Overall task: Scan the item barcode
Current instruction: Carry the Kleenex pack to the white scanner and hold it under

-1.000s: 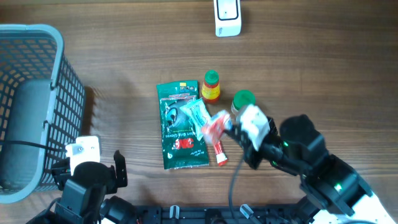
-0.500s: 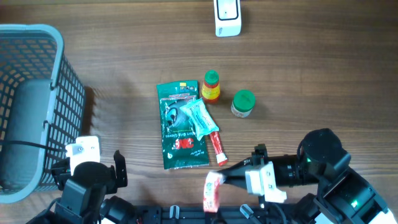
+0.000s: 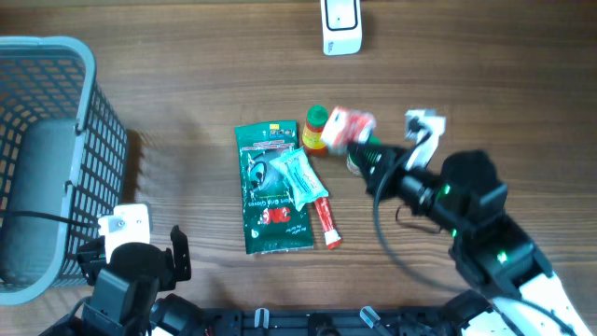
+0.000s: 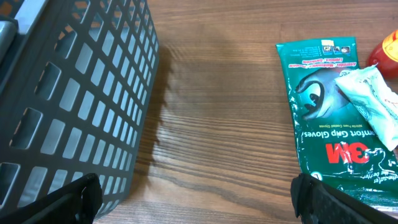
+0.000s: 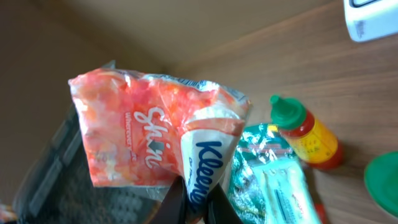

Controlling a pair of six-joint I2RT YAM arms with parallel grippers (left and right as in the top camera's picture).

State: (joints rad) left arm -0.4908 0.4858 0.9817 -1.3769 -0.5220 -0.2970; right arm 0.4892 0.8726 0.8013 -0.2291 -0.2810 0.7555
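The right gripper [image 5: 194,202], jaws clenched on the orange-and-white plastic tissue pack [image 3: 350,122], has swung it from the near edge of the wooden bench [image 3: 485,65] to above the red sauce bottle [image 3: 316,132], nearer the white boxy scanner [image 3: 341,28], likely to present its barcode, while the jaws of the left gripper [image 4: 199,205] stand released.

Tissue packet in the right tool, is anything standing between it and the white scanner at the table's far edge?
Nothing visible does. The tissue packet, gripped in the right tool, is up near the red sauce bottle, and only bare table lies between it and the white scanner.
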